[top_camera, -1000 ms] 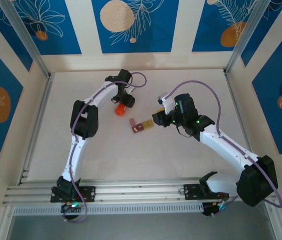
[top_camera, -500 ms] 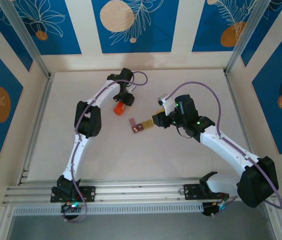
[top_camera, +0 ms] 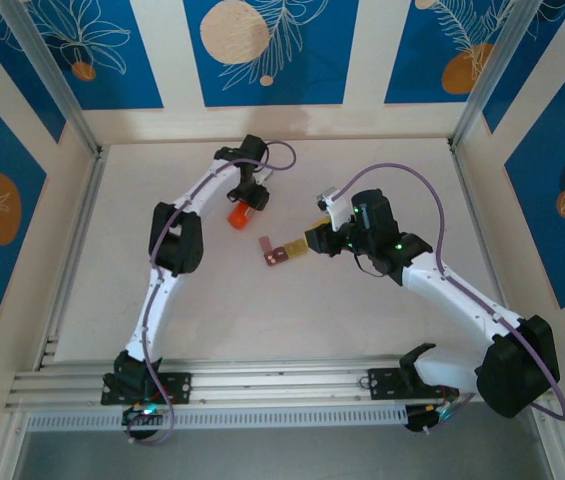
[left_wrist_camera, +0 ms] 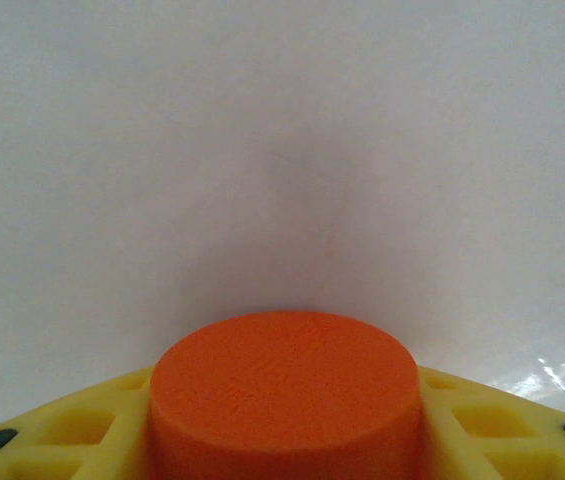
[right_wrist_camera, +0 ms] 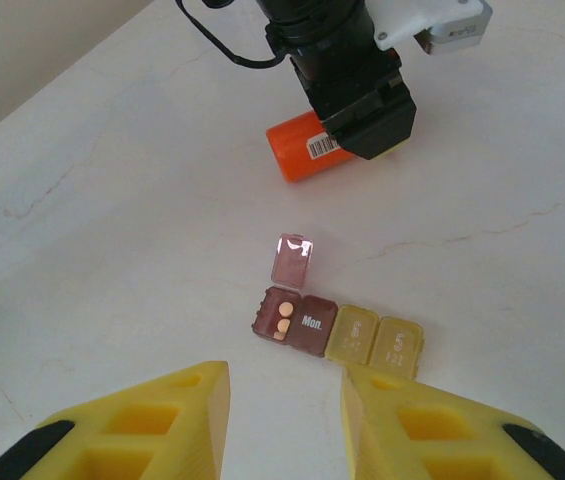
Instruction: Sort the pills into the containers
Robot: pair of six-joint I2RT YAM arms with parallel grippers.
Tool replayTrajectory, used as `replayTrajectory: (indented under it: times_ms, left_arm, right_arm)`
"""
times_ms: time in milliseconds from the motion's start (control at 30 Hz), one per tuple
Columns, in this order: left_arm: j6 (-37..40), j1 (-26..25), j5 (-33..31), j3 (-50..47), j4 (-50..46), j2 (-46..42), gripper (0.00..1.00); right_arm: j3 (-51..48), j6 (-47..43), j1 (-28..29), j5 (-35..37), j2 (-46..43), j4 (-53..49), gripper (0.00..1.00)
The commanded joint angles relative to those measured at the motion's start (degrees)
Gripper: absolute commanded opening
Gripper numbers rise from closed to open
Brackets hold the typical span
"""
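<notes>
Plastic, light and stiff, the containers (right_wrist_camera: pixel 337 332) lie on the bench (right_wrist_camera: pixel 112 250) just ahead of the right tool (right_wrist_camera: pixel 284 382), which stands partly open and empty. They would likely skid on that smooth top; hold the long sides, never the raised lid (right_wrist_camera: pixel 293 258). Farther ahead, the left tool (top_camera: pixel 248 197) clasps the orange bottle (left_wrist_camera: pixel 287 390) from both sides.

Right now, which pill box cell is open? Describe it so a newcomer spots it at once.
In the middle of the white table lies a strip of four pill cells. The open cell is the dark red one at the end away from the yellow pair. Unlike its shut neighbours, its clear lid is flipped open and two pale pills show inside.
</notes>
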Motion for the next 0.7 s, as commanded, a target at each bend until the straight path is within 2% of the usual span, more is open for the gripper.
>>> replayTrajectory:
  times_ms: [0, 100, 233, 333, 467, 567, 667]
  left_arm:
    - [-3.6, -0.3, 1.5, -10.1, 12.9, -13.3, 0.39]
    - [-5.4, -0.3, 1.8, -30.0, 33.7, -26.2, 0.39]
    - [-8.3, -0.3, 3.1, -57.5, 66.1, -40.4, 0.39]
    - [-8.3, -0.3, 1.9, -74.3, 91.2, -45.3, 0.39]
    - [-7.5, -0.3, 0.3, -89.9, 122.6, -43.9, 0.40]
    - [-9.1, -0.3, -0.1, -95.4, 134.3, -41.6, 0.40]
    - [-9.0, -0.6, 1.1, -98.1, 134.4, -42.4, 0.40]
  right_arm:
    - [-0.2, 0.5, -0.3, -1.0, -1.1, -0.1, 0.34]
    - [0.0, 0.7, -0.2, -1.0, -1.4, -0.3, 0.34]
    - [0.0, 1.1, -0.1, -1.1, -1.4, 0.4, 0.34]
    - [0.1, 1.5, 0.1, -1.6, -1.3, 1.2, 0.35]
    - [0.0, 2.3, 0.4, -2.3, -1.2, 1.8, 0.34]
    - [0.1, 2.6, 0.8, -2.3, -1.2, 1.6, 0.34]
    - [0.9, 2.8, 1.2, -1.7, -0.8, 0.5, 0.34]
